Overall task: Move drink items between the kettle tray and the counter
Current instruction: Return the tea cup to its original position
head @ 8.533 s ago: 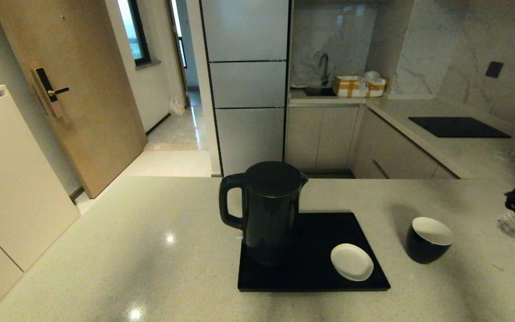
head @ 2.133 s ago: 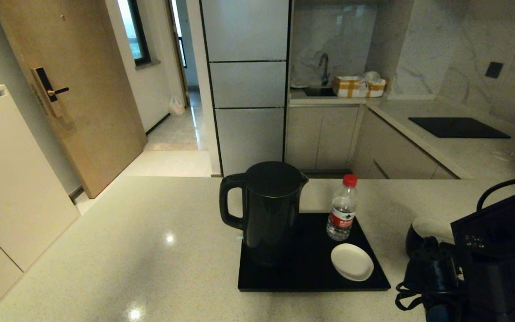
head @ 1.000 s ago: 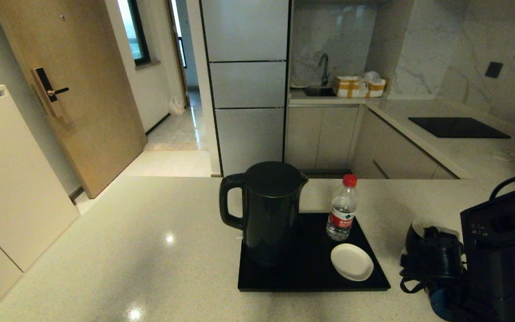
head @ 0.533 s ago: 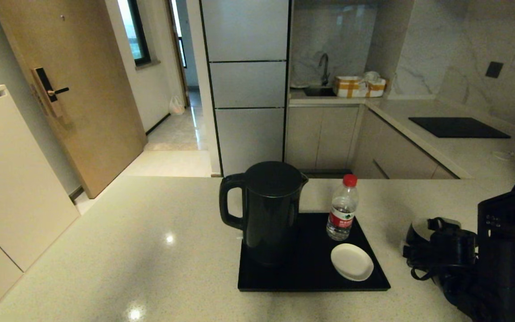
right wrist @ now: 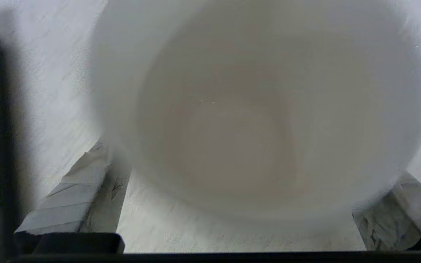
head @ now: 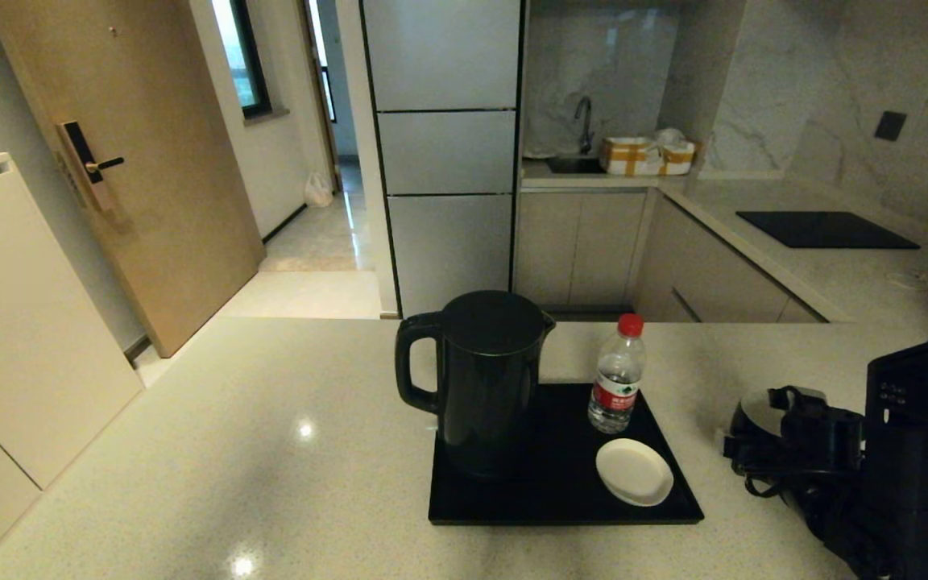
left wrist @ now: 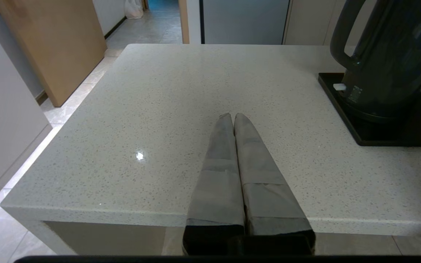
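Straddling the black cup [right wrist: 261, 109] from above, the right gripper [right wrist: 232, 204] holds its jaws spread wide, one finger either side of the rim, apparently so they can close on the cup's walls. The cup stands on the counter [head: 190, 451], just right of the kettle tray [head: 544, 491], where the kettle [head: 484, 379], bottle [head: 617, 374] and white saucer [head: 634, 471] sit. The left gripper [left wrist: 234, 118] rests idle, jaws pressed together.

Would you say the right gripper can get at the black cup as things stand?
Probably yes. The right gripper is open above the black cup, which stands on the counter beside the kettle tray. One finger shows on each side of the white rim, and nothing lies between.
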